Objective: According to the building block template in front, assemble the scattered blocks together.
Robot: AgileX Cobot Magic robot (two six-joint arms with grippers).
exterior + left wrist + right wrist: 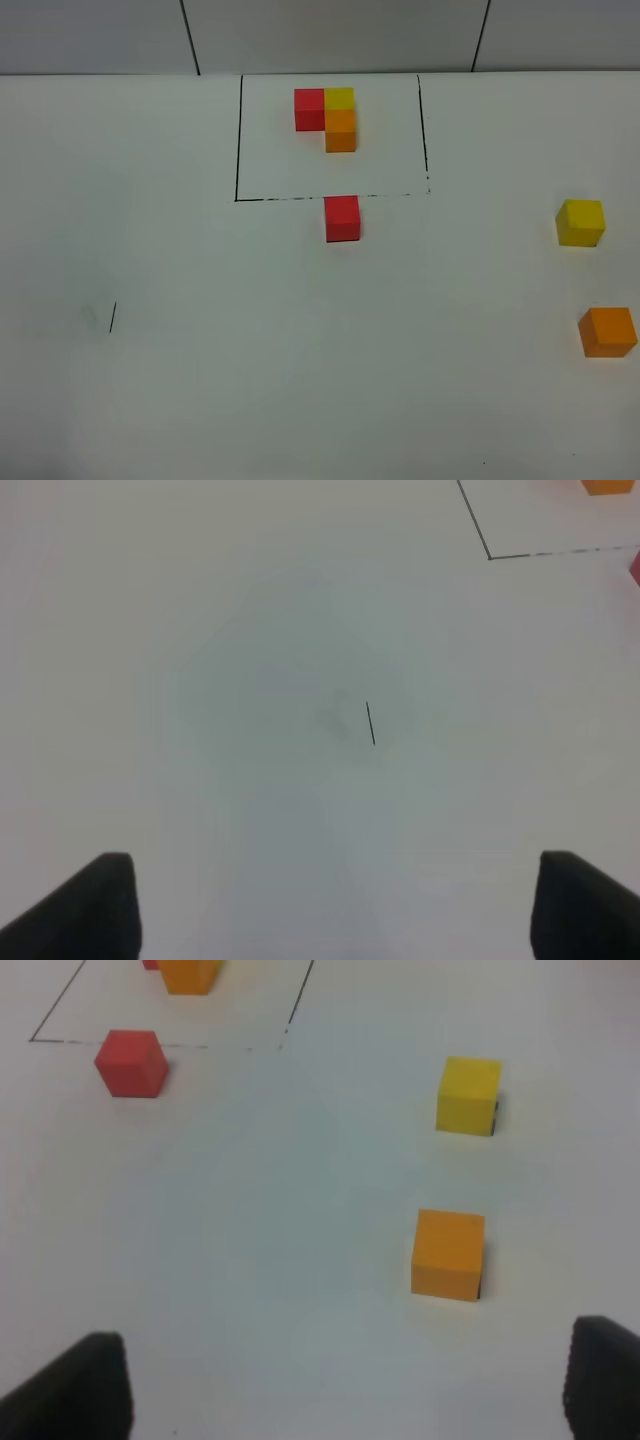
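We see the building block template (330,115) inside a black-outlined rectangle (238,140) at the far side of the white table (300,380). The red cube (342,218) sits just outside the rectangle's near line. The yellow cube (580,222) and orange cube (607,332) lie far right. The left gripper (335,880) and right gripper (350,1360) gape wide, holding nothing. Grey wall panels (330,35) stand behind.

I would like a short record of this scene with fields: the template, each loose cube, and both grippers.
template: L-shaped red, yellow and orange cluster inside the marked rectangle
red cube: just outside the rectangle's near line
yellow cube: far right
orange cube: far right, nearer the arms than yellow
left gripper: open, empty
right gripper: open, empty
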